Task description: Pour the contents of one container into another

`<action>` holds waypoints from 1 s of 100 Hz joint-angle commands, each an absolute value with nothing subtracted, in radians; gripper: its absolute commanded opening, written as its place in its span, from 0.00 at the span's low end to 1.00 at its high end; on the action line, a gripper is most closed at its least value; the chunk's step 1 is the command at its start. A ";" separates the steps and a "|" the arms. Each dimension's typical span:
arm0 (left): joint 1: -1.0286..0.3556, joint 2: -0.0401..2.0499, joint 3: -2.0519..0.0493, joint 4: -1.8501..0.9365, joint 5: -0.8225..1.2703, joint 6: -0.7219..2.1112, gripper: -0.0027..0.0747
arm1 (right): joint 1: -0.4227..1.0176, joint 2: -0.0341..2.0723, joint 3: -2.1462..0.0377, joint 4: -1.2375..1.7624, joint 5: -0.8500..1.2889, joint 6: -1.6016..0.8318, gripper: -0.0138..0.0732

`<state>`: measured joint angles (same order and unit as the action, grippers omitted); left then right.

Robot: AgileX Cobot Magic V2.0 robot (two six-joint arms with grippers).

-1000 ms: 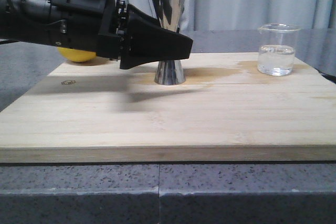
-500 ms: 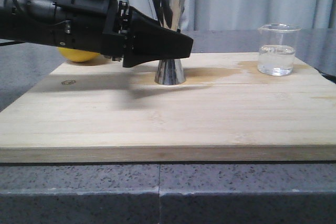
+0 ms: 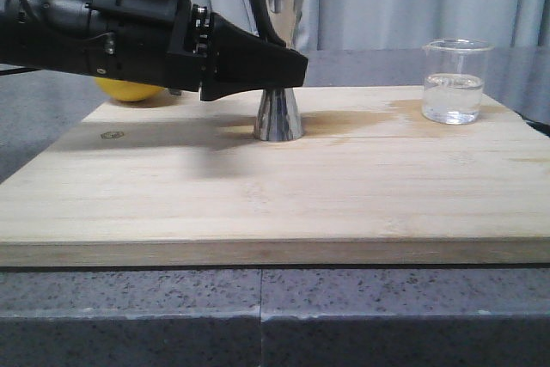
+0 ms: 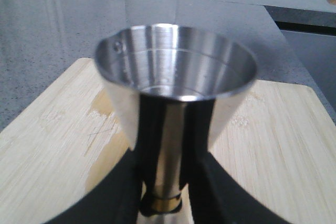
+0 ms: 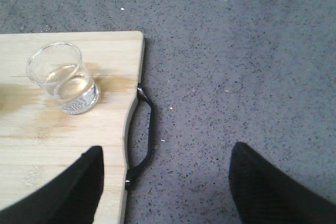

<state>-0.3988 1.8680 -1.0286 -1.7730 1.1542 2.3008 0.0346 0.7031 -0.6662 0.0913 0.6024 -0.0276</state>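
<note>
The steel jigger [image 3: 278, 116] stands upright on the wooden board [image 3: 258, 204], left of centre towards the back. My left gripper [image 3: 292, 69] reaches in from the left, its black fingers closed against the jigger's narrow waist. In the left wrist view the jigger's bowl [image 4: 176, 69] fills the frame and looks empty, with the gold band between my left gripper's [image 4: 164, 203] fingers. The clear beaker [image 3: 454, 83] holds some clear liquid at the board's back right. My right gripper [image 5: 165, 182] hangs open near the board's right edge, apart from the beaker [image 5: 63, 80].
A yellow fruit [image 3: 129, 89] lies behind my left arm at the board's back left. A damp stain runs across the board between the jigger and the beaker. A black handle [image 5: 144, 140] sticks out from the board's right edge. Grey stone counter surrounds the board.
The left gripper's fingers have drawn in around the jigger's waist. The jigger's top has shifted very slightly to the left. The beaker has not moved.
</note>
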 commanded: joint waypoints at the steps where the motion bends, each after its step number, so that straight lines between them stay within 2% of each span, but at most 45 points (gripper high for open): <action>1: -0.408 1.829 -1.055 -1.851 1.270 2.290 0.22 | 0.036 0.707 -0.702 0.089 0.539 -0.033 0.69; 22: -0.408 1.829 -1.055 -1.851 1.270 2.290 0.19 | 0.036 0.707 -0.702 0.089 0.526 -0.033 0.71; 34: -0.408 1.829 -1.055 -1.851 1.270 2.290 0.19 | 0.036 0.707 -0.702 0.089 0.516 -0.033 0.86; 41: -0.408 1.829 -1.055 -1.851 1.270 2.290 0.19 | 0.036 0.707 -0.702 0.089 0.509 -0.033 0.92; 67: -0.408 1.829 -1.055 -1.851 1.262 2.290 0.19 | 0.073 0.720 -0.702 0.096 0.463 -0.077 0.91; 100: -0.408 1.829 -1.055 -1.851 1.262 2.290 0.19 | 0.171 0.853 -0.724 0.096 0.418 -0.087 0.91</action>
<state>-0.3988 1.8712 -1.0286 -1.7730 1.1547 2.3008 0.1485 0.8298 -0.6864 0.0936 0.5167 -0.0758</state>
